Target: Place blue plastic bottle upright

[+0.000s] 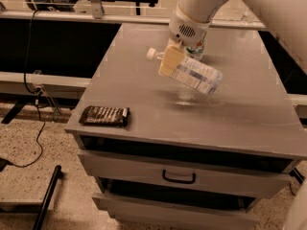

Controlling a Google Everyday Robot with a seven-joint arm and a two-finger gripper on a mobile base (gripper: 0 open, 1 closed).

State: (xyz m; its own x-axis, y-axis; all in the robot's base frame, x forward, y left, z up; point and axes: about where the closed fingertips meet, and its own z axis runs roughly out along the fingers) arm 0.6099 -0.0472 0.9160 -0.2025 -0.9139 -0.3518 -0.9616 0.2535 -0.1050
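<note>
The blue plastic bottle (194, 74) is clear and bluish, with a white cap at its upper left and a white-and-blue label. It hangs tilted, nearly on its side, lifted above the grey tabletop (144, 80). My gripper (170, 60) is shut on the bottle near its neck; one yellowish finger (170, 61) covers that part. The white arm comes down from the upper right.
A green-and-white can (196, 49) stands behind the gripper, mostly hidden. A dark snack packet (105, 116) lies at the table's front left corner. Below the tabletop are drawers with a handle (178, 178). Cables and a stand foot are on the floor at left.
</note>
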